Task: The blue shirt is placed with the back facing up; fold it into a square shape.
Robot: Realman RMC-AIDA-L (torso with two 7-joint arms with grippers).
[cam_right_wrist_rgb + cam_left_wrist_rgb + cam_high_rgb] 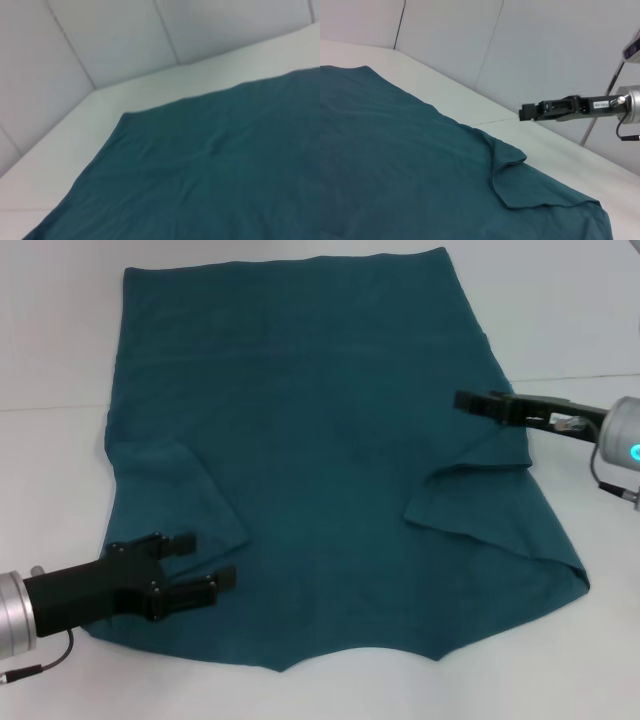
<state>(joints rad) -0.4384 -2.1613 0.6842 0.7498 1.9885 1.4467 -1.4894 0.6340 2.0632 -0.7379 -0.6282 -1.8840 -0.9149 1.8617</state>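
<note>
The blue shirt [320, 440] lies spread flat on the white table [60, 340], plain side up. Its left sleeve [180, 500] and right sleeve [490, 510] are both folded inward onto the body. My left gripper [205, 560] is open and empty just over the near left part of the shirt, beside the folded left sleeve. My right gripper [460, 400] is partly open and holds nothing, above the shirt's right edge beyond the folded right sleeve. The left wrist view shows the shirt [395, 150], the folded right sleeve [520, 185] and the right gripper [522, 112]. The right wrist view shows the shirt [210, 190], the table and the wall panels.
White wall panels [545, 45] stand behind the table. Bare table surface [580, 320] lies around the shirt on all sides. A grey stand [602, 100] rises behind the right arm.
</note>
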